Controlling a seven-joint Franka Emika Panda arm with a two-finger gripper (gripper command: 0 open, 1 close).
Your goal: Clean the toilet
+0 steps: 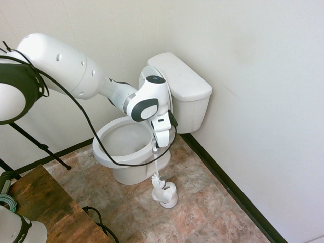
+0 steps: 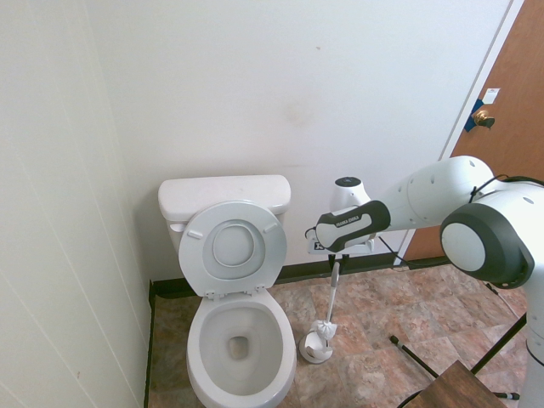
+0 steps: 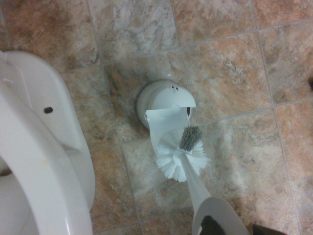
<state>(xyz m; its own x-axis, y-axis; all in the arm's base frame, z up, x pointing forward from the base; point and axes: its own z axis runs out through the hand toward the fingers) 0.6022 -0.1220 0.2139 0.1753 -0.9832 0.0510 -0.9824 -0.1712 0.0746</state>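
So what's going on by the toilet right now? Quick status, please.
Gripper shut on toilet brush, head just above its holder. Toilet lid up, bowl untouched. Nothing in the way.

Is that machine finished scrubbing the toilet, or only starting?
Hard to say. The lid is up and the bowl open. The gripper is shut on the brush, its head just above the holder beside the toilet. Nothing shows whether scrubbing has happened.
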